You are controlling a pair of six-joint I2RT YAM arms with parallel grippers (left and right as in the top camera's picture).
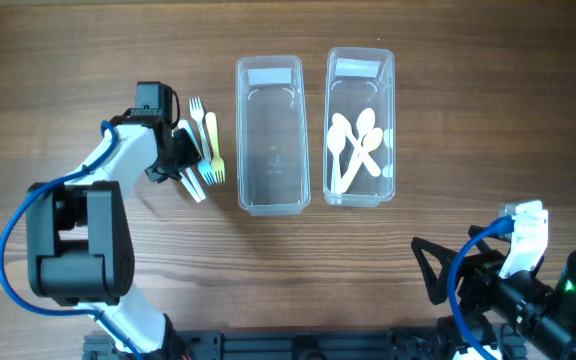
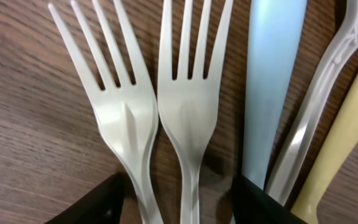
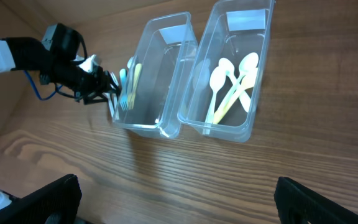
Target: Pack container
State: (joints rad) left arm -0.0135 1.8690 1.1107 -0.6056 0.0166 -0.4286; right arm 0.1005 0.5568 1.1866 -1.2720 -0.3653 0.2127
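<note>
The left claw (image 2: 178, 186) is held with fingers apart, straddling the handles of two white plastic forks (image 2: 188, 124). No clamping is seen. At 3 o'clock of these, in the left wrist view, a light blue plastic handle (image 2: 272, 81), a clear plastic handle (image 2: 319, 106) and a pale yellow plastic handle (image 2: 347, 143) are laid side by side.

The pile is found on the brown wooden tabletop (image 1: 68, 60), at 9 o'clock of the empty clear rectangular plastic container (image 1: 269, 150) and just beside it. A second clear rectangular container (image 1: 360, 90) is placed at 3 o'clock of the empty one, close by. White plastic spoons (image 1: 353, 145) are held in it, crossed.

The right claw (image 3: 179, 208) is spread wide with nothing between the fingers. It is parked at 5 o'clock of the tabletop, well apart from both containers.
</note>
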